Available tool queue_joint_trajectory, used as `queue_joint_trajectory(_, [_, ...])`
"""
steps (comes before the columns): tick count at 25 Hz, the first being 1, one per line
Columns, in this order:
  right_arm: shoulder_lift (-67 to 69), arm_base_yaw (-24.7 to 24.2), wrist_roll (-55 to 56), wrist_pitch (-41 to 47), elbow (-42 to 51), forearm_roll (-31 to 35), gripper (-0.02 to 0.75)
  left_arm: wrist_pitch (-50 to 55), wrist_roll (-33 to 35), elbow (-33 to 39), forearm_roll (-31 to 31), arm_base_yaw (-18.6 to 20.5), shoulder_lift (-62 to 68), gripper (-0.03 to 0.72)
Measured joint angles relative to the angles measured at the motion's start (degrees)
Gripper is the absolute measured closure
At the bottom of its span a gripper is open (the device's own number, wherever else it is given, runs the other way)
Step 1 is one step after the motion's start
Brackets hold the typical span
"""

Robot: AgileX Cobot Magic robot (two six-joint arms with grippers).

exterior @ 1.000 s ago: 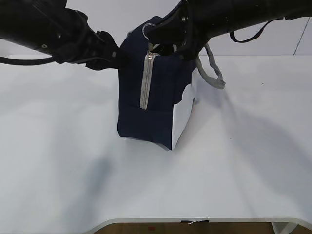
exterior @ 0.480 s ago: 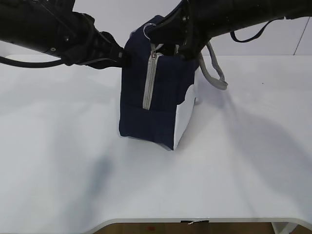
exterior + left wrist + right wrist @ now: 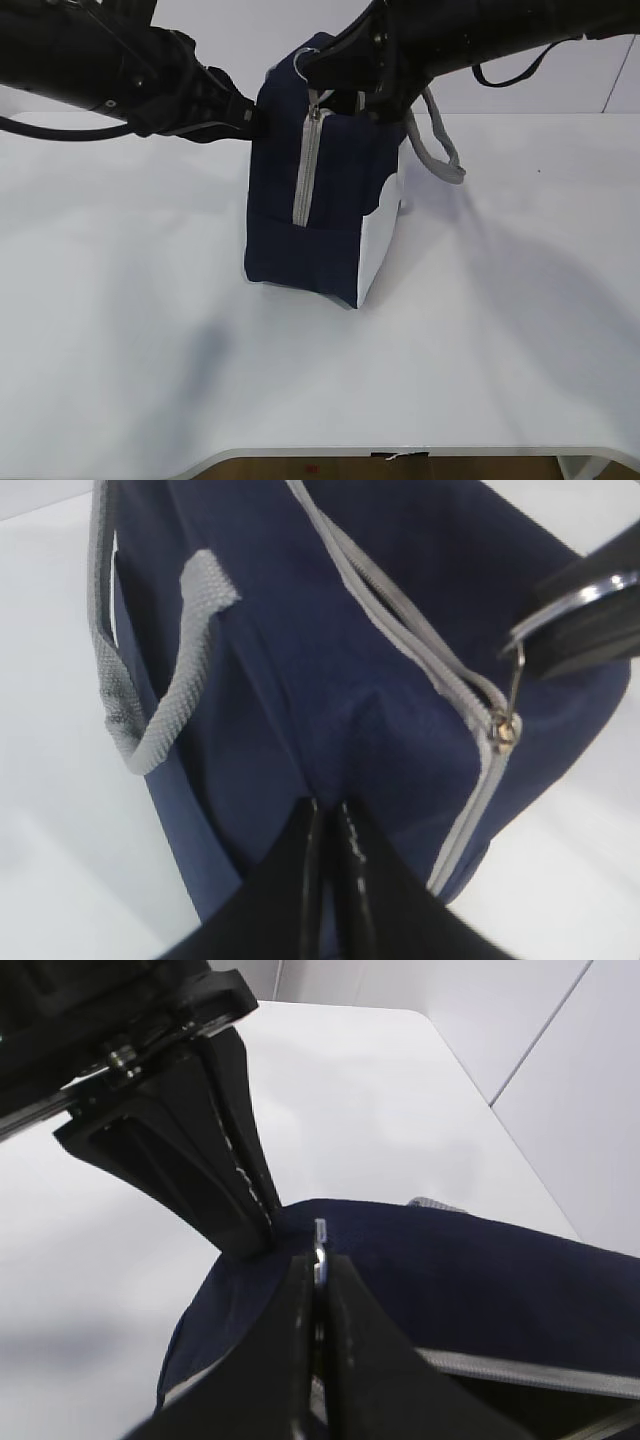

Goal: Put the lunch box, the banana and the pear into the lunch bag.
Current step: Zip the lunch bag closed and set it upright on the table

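The navy lunch bag [image 3: 320, 210] stands upright in the middle of the white table. Its grey zipper [image 3: 303, 170] runs down the near end, with the slider at the top corner [image 3: 503, 730]. My left gripper [image 3: 250, 118] is shut on a pinch of the bag's navy fabric at its upper left side, as the left wrist view shows [image 3: 328, 805]. My right gripper [image 3: 305, 65] is shut on the metal ring pull [image 3: 320, 1232] above the bag's top edge; the ring also shows in the left wrist view [image 3: 565, 600]. The lunch box, banana and pear are out of view.
A grey strap handle [image 3: 440, 150] hangs off the bag's right side, another on its left [image 3: 150, 700]. The white table [image 3: 150, 350] spreads around the bag, with its front edge [image 3: 400, 452] near the bottom. The black arms reach in to the bag's top from either side.
The left arm has pushed a little to the right and the bag has shifted slightly right with it. The left gripper has closed on the fabric, and the right gripper keeps its hold.
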Motion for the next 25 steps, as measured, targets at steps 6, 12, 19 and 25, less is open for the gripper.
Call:
queue_joint_trajectory(6, [0.00,0.00,0.00,0.00,0.00,0.00,0.731,0.23,0.12,0.00,0.00,0.00,0.00,0.696])
queue_joint_trajectory(12, [-0.12,0.00,0.00,0.00,0.00,1.14,0.731,0.23,0.12,0.00,0.00,0.00,0.00,0.696])
queue_joint_trajectory(19, [-0.73,0.00,0.07,-2.65,-0.09,1.86,0.731,0.63,0.12,0.26,0.58,0.00,0.00,0.696])
queue_joint_trajectory(25, [-0.84,0.00,0.07,-6.57,-0.20,2.58,0.731,1.20,0.12,0.26,0.78,0.00,0.00,0.696])
